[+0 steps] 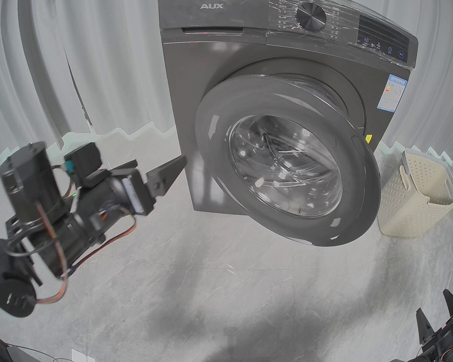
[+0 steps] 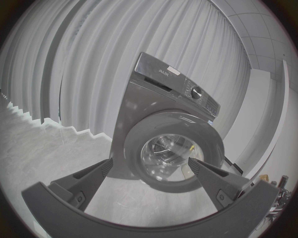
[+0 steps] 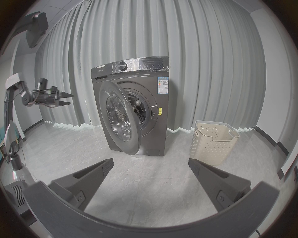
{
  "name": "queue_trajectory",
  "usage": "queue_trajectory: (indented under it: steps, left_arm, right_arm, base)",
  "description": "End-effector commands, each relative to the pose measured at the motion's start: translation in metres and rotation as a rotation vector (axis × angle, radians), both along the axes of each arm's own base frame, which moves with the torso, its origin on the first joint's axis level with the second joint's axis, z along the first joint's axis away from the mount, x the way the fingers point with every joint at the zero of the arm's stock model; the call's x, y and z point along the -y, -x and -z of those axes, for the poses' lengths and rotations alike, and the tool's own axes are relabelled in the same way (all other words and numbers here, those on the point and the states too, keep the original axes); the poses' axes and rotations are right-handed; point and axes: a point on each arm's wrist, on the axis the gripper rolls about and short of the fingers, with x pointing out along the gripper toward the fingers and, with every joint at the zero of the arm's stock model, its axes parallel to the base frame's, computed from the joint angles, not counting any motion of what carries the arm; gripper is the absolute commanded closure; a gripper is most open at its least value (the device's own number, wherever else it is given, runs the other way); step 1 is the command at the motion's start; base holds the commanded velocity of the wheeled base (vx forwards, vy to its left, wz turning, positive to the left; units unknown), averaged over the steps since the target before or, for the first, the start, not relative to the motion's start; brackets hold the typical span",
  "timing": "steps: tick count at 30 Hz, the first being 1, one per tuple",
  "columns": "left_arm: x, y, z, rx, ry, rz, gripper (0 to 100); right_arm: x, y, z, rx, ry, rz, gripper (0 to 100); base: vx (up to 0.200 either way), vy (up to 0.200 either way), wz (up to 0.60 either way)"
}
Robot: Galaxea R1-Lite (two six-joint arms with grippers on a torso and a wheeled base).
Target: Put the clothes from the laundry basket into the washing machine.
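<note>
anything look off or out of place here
Nothing spilled or damaged. The grey front-loading washing machine has its round glass door part open, and the cream perforated plastic laundry basket stands upright beside it. Only the wrinkled clear film over its control panel looks untidy.

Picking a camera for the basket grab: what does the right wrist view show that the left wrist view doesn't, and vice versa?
Right wrist view adds: the laundry basket on the floor beside the washing machine, the drum mouth behind the open door, and the left hand, open, raised on the machine's other side.
Left wrist view adds: the door glass nearly face-on, covering the mouth, plus ceiling tiles.
Both: machine, door, curtain, floor, and an open hand up front, the right hand in one, the left in the other.
</note>
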Motion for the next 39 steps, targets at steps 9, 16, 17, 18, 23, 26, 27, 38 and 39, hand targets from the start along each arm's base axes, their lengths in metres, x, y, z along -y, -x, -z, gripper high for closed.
queue_trajectory:
  steps: [9,16,17,18,23,26,27,38,39]
  left_arm:
    - [-0.136,0.188,0.098,0.081,-0.026,-0.202,0]
    - [-0.142,0.215,0.129,0.075,-0.146,-0.338,0]
    - [-0.142,0.218,0.139,0.035,-0.221,-0.373,0]
    - [-0.142,0.217,0.140,0.024,-0.235,-0.386,0]
    - [-0.139,0.222,0.147,-0.013,-0.254,-0.510,0]
    - [-0.139,0.224,0.148,0.001,-0.259,-0.474,0]
    - [-0.139,0.223,0.146,0.003,-0.253,-0.484,0]
    - [-0.138,0.225,0.153,-0.011,-0.286,-0.410,0]
    - [-0.138,0.225,0.154,-0.015,-0.276,-0.408,0]
  right_arm:
    - [0.000,0.000,0.004,-0.001,0.001,0.000,0]
    - [0.000,0.000,0.005,-0.004,-0.001,0.006,0]
    - [0.000,0.000,0.005,-0.003,-0.001,0.004,0]
    - [0.000,0.000,0.004,-0.003,-0.001,0.003,0]
    - [0.000,0.000,0.004,-0.003,0.002,0.001,0]
    - [0.000,0.000,0.005,-0.007,0.004,0.000,0]
    - [0.000,0.000,0.005,-0.006,0.005,0.000,0]
    - [0.000,0.000,0.004,-0.001,0.005,0.001,0]
    - [0.000,0.000,0.004,-0.001,0.005,0.001,0]
  base:
    - [0.000,0.000,0.00]
    - [0.000,0.000,0.00]
    - [0.000,0.000,0.00]
    - [0.000,0.000,0.00]
    - [0.000,0.000,0.00]
    - [0.000,0.000,0.00]
    - [0.000,0.000,0.00]
    - [0.000,0.000,0.00]
    - [0.000,0.000,0.00]
